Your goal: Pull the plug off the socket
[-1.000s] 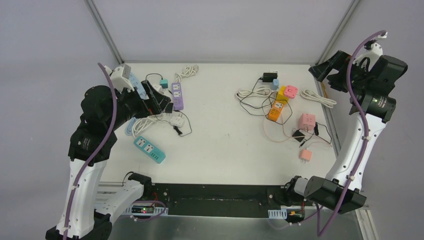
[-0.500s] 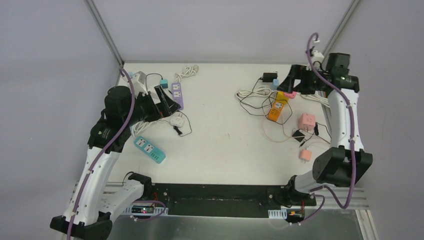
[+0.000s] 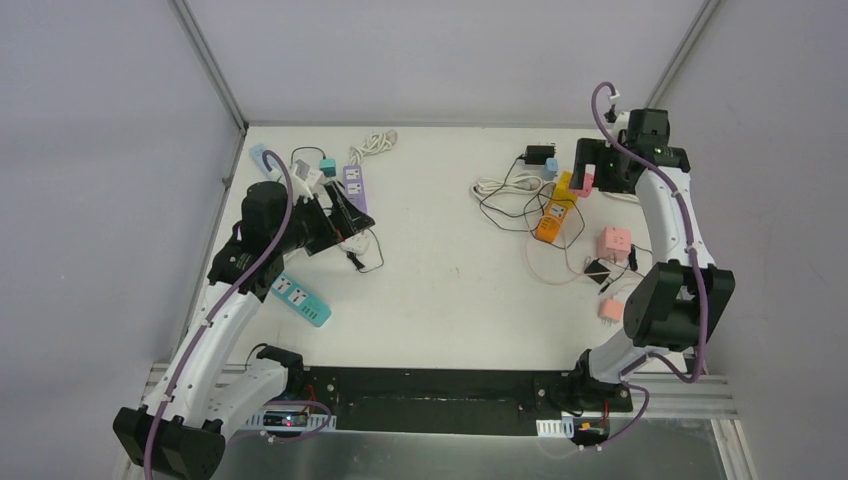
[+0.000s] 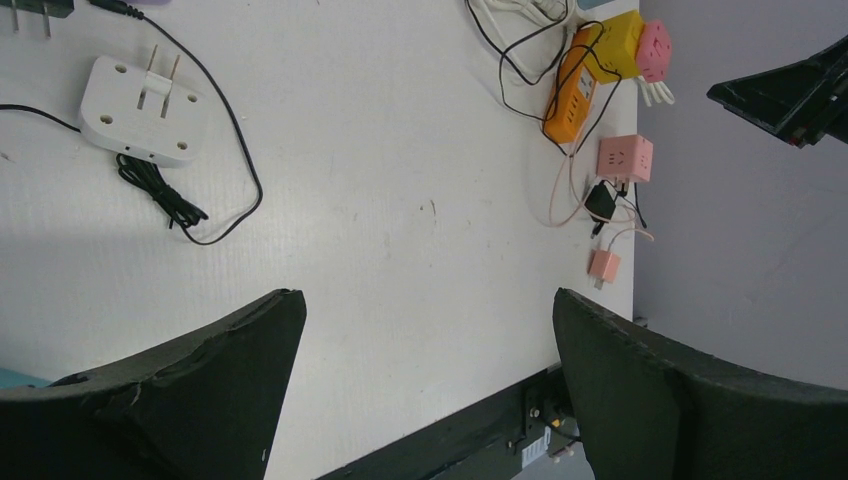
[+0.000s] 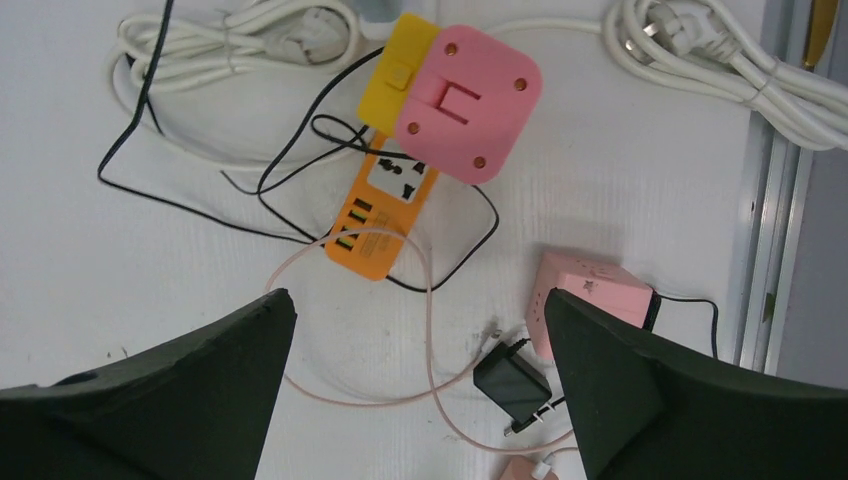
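An orange power strip [image 5: 385, 225] lies at the back right, with a yellow plug block [image 5: 398, 75] and a pink square adapter [image 5: 470, 100] seated on its far end. It also shows in the top view [image 3: 549, 217]. My right gripper [image 5: 417, 300] is open and empty, hovering above the strip's near end; in the top view it is by the pink adapter [image 3: 590, 165]. My left gripper [image 3: 345, 215] is open and empty on the left side, its fingers over bare table [image 4: 425, 300], near a white multi-plug adapter [image 4: 145, 110].
A pink cube socket [image 5: 590, 295], a black charger [image 5: 512, 385] and thin pink and black cables lie near the strip. White cable coils [image 5: 720, 50] lie by the right edge. A purple strip [image 3: 355, 190] and a teal strip [image 3: 298, 298] lie on the left.
The right arm moved lower and slightly left to above the orange strip. The left arm moved rightward and lower over the left cluster. Both grippers stayed open.
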Tool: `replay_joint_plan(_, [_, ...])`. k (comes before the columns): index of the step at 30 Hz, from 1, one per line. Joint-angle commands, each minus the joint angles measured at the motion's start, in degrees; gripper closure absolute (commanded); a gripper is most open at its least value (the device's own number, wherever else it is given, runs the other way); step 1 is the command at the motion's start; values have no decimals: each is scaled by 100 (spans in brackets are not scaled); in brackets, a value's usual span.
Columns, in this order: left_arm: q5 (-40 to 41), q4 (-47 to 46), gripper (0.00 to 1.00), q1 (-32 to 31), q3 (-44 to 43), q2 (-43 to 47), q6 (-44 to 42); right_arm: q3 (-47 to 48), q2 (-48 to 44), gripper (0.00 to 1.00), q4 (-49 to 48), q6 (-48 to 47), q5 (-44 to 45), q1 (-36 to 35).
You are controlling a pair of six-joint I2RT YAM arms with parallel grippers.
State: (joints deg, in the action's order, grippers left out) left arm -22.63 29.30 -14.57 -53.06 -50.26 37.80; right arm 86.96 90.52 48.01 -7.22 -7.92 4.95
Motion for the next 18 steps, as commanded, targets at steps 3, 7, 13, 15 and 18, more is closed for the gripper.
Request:
replay_joint_plan(3, [-144,-648,2,7,107,-79,219,105,445,0,-336,713,-454,661])
replay_joint_plan(7, [-113,-714,2,7,180,-68,232,-685,44,2,-741,707,-1260,705])
replay_joint_plan(13, [-140,-1000,2,7,390,-138,386,-1851,-486,13,-1296,842,-1222,393])
replay_joint_plan(15, [-189,-1071,2,7,379,-226,410,-2008,-500,15,-1433,893,-1100,164])
replay_joint_plan(18, [-271,-1116,3,7,316,-371,412,-2087,-416,18,-1729,1067,-709,-145])
